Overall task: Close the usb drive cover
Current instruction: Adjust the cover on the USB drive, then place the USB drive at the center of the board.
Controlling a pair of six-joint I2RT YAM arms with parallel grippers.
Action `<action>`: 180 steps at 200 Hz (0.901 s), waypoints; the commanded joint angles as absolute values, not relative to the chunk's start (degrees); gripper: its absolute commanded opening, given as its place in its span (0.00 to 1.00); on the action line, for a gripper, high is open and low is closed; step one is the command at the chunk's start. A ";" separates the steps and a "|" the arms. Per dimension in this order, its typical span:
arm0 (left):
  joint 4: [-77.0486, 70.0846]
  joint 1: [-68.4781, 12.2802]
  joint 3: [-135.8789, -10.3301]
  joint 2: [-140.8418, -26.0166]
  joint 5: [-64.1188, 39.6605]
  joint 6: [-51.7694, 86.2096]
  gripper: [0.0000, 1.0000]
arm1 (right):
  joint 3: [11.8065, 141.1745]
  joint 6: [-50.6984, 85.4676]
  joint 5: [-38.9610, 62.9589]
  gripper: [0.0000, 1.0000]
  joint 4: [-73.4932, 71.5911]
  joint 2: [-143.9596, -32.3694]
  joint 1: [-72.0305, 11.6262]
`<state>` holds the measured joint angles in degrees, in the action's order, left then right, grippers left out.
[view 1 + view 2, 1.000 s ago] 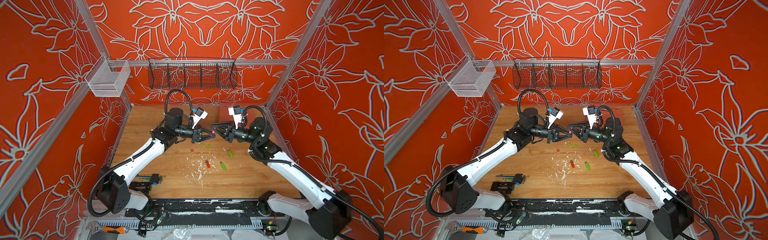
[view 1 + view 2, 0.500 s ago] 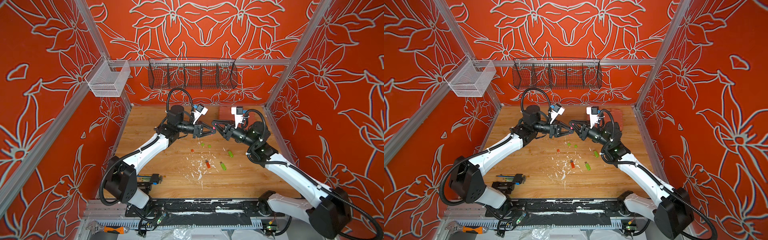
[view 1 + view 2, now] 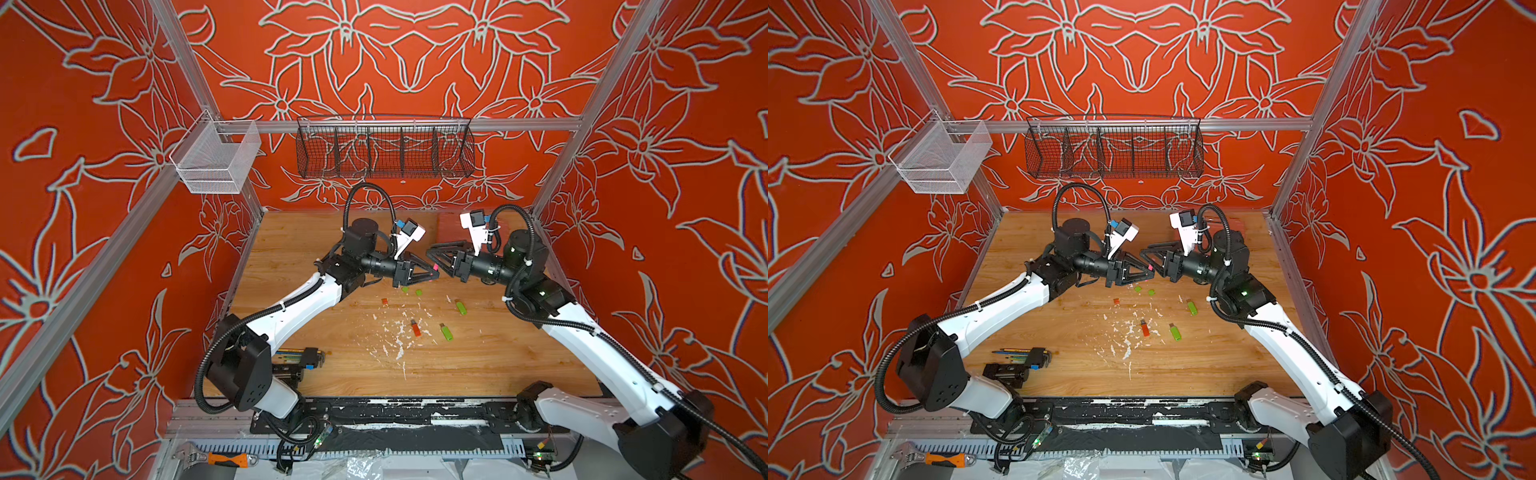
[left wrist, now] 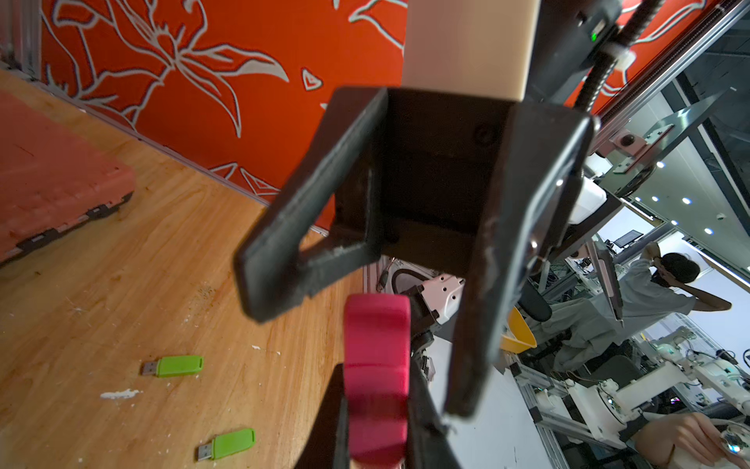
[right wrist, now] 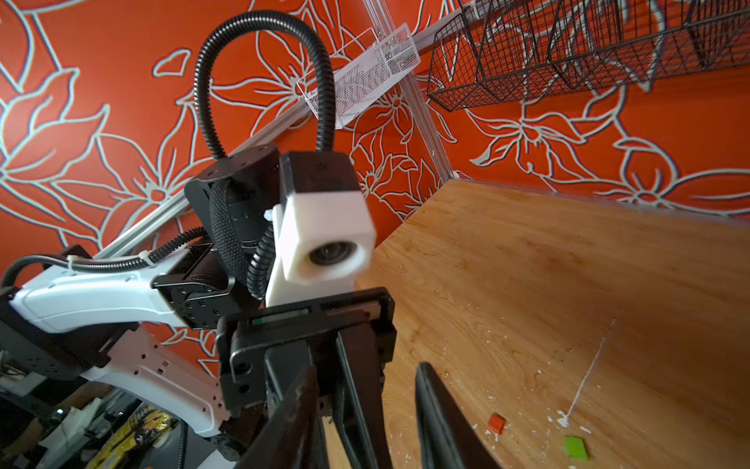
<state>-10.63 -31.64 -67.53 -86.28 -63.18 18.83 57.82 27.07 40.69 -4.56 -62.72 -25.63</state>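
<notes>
One pink usb drive (image 4: pixel 376 365) between left fingers (image 4: pixel 424 430), right fingers (image 5: pixel 440 422) apart

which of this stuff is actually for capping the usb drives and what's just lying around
For the job: pink usb drive, looks capped, held in the left gripper; right gripper, open, facing it; two green drives and orange drive with bare plugs; loose caps.

Lying about: red case; small tools; black wire basket; white mesh basket; wrench.
</notes>
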 commanded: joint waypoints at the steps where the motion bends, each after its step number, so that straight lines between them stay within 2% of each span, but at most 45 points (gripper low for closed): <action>1: -10.71 -32.26 -66.50 -84.08 -62.51 17.77 0.00 | 59.77 25.30 42.05 0.46 -2.42 -62.16 -24.72; 26: -8.34 -32.34 -66.38 -84.07 -61.72 17.25 0.00 | 59.79 25.84 41.23 0.58 -3.69 -60.80 -23.54; 45: -1.75 -32.34 -66.26 -83.38 -57.75 15.08 0.00 | 60.38 25.22 38.41 0.62 -1.22 -59.65 -22.03; 55: 4.15 -32.34 -65.90 -82.44 -52.11 13.79 0.00 | 61.04 24.07 35.08 0.63 2.36 -59.42 -21.56; 77: 18.87 -32.28 -64.93 -80.56 -30.53 14.27 0.00 | 61.59 19.73 27.00 0.63 11.34 -60.07 -21.58; 116: 25.19 -32.29 -53.82 -77.10 -9.32 22.35 0.00 | 54.82 20.56 24.69 0.64 9.78 -61.91 -22.08; 180: 30.40 -32.28 -47.07 -85.18 0.15 31.99 0.00 | 47.26 22.94 21.23 0.64 8.69 -61.99 -23.68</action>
